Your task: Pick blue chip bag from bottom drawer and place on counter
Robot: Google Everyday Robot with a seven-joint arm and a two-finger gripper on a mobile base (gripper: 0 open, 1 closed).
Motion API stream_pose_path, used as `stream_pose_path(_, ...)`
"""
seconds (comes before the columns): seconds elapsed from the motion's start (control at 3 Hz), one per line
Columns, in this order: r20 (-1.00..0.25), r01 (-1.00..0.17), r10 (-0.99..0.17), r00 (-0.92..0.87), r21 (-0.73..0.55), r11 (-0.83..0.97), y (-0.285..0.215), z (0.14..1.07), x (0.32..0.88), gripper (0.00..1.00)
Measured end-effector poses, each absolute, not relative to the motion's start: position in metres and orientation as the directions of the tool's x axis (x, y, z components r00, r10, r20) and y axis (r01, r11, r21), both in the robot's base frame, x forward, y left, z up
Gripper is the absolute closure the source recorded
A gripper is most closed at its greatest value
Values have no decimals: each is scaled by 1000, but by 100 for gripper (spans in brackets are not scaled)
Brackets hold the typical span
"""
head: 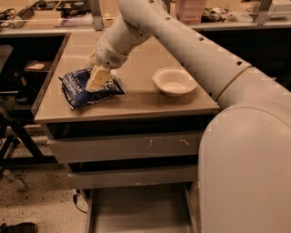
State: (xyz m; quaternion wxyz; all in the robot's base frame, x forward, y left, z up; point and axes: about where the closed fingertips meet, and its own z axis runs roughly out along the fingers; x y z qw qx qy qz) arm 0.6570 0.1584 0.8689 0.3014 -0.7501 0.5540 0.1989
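Note:
The blue chip bag [76,89] lies crumpled on the left part of the counter [150,103], near its front edge. My gripper [97,78] reaches down from the upper right and rests on the bag's right half, covering part of it. The bottom drawer [136,214] stands pulled out below the cabinet, and its grey floor shows nothing on it. My arm crosses the counter from the right, and the robot's body fills the lower right of the view.
A white bowl [174,81] sits on the right side of the counter. Two shut grey drawer fronts [127,148] are below the counter edge. A cluttered bench [54,13] runs along the back. Dark chair legs [13,136] stand at the left on the speckled floor.

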Motion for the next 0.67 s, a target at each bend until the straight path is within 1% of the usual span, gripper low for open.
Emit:
stream_pose_path(0.33,-632,-951,-711,307,-232,-205,158,869,657,0)
stream_pose_path(0.67,-632,-951,-711,307,-232,-205,158,869,657,0)
